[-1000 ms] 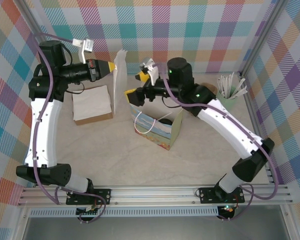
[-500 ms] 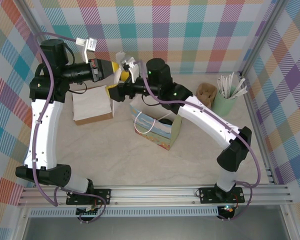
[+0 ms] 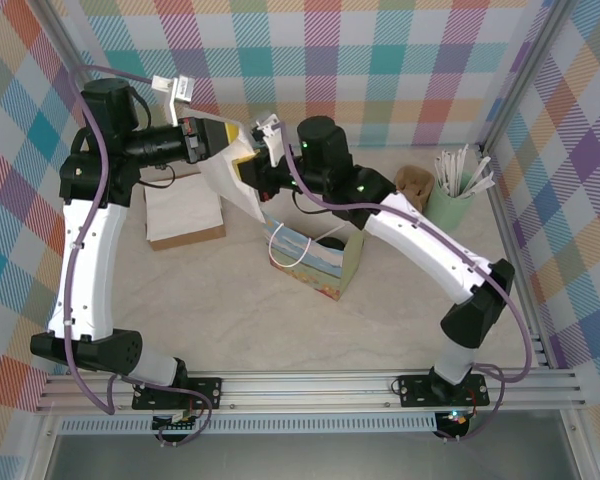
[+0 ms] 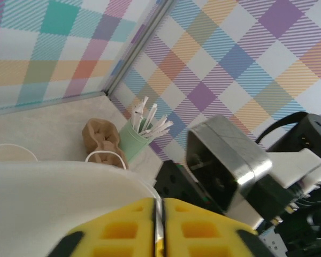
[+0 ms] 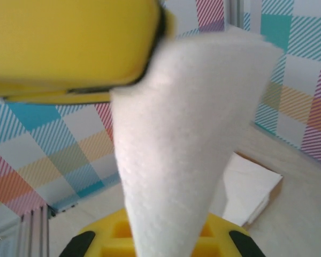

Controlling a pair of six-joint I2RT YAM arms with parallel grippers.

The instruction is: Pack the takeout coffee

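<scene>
A white napkin (image 3: 225, 178) hangs between both grippers, above the table's back left. My left gripper (image 3: 221, 135) is shut on its upper edge; in the left wrist view the thin sheet (image 4: 53, 198) is pinched between the yellow pads (image 4: 123, 227). My right gripper (image 3: 248, 173) is shut on the napkin's lower part (image 5: 187, 134), with the left gripper's yellow finger (image 5: 69, 43) just above. The pastel paper bag (image 3: 315, 262) stands open under the right arm. A dark round shape (image 3: 332, 243) lies inside it; I cannot tell whether it is the coffee's black lid.
A box of stacked white napkins (image 3: 185, 208) sits at the back left. At the back right stand a pale mint cup of white sticks (image 3: 458, 190) (image 4: 139, 139) and a brown cardboard piece (image 3: 413, 182) (image 4: 99, 136). Checked walls close in behind and beside.
My right gripper swung left from above the bag to the napkin held by the left gripper and shut on it. The napkin now spreads between both grippers.
</scene>
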